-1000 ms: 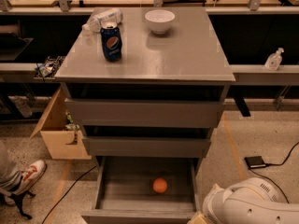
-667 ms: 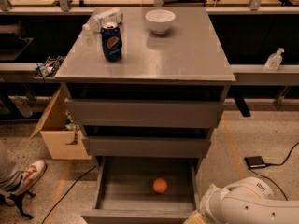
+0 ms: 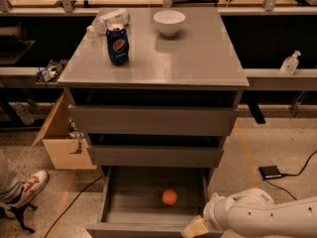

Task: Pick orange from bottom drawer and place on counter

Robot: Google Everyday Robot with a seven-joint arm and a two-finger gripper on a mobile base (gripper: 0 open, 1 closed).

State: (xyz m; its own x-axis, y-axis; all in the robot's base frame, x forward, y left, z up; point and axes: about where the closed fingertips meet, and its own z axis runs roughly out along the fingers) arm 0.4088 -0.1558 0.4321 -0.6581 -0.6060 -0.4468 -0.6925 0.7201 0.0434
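The orange [image 3: 169, 197] lies loose on the floor of the open bottom drawer [image 3: 105, 197], a little right of the drawer's middle and clear of all its walls. The gripper [image 3: 194, 228] sits at the drawer's front right corner, close above the front panel. Whether it is spread or pressed together cannot be told from here. The main risk is the fruit itself: being round and smooth, it will likely roll toward the drawer's back if touched off-centre. A low approach could also catch the drawer's front edge, and a steep lift could strike the middle drawer [image 3: 153, 155] directly above. On the counter [image 3: 198, 58] above the drawer, the Pepsi can [image 3: 118, 44] and white bowl [image 3: 169, 22] could be knocked.
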